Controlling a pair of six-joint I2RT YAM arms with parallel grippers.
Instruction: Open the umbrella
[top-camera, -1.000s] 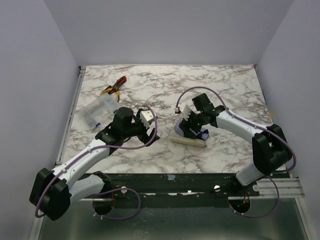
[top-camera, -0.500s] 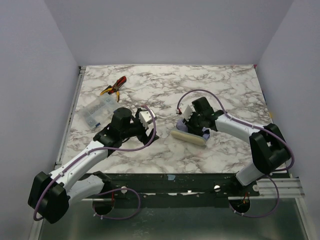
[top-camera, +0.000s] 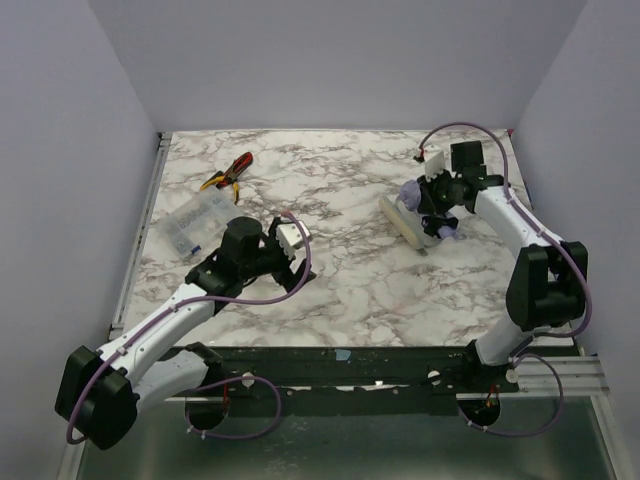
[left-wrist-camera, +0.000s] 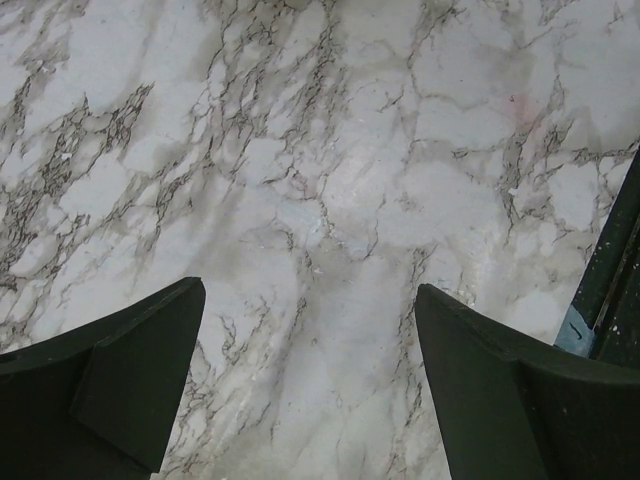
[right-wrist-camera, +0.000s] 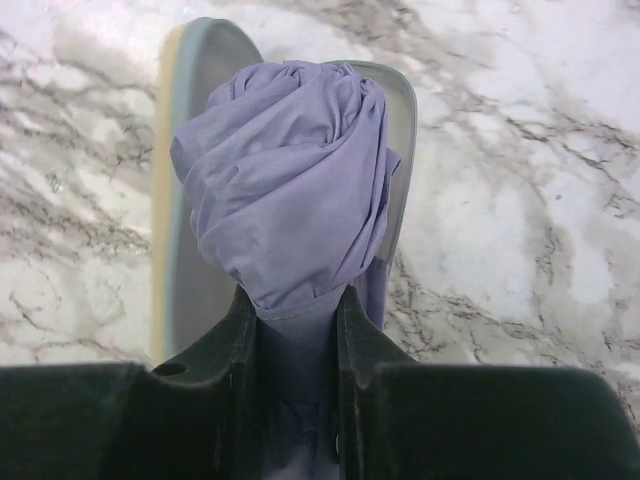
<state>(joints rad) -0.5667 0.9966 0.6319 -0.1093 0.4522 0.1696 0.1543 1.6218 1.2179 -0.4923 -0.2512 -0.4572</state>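
Note:
The umbrella is folded, its pale lavender canopy bunched in a tight roll. My right gripper is shut on the canopy's middle, which sits pinched between the two black fingers. From above, the right gripper holds the umbrella over the back right of the table. A cream tube-shaped sleeve runs along the umbrella, and its grey inside shows behind the canopy. The shaft and handle are hidden. My left gripper is open over bare marble, left of centre.
Red-and-yellow pliers lie at the back left, with a clear plastic box in front of them. The table's dark near edge runs in front of my left gripper. Pale walls close in the table on three sides.
My right gripper has shut on the umbrella and carried it from the middle of the table to the back right, the cream sleeve going with it. The left arm has barely moved.

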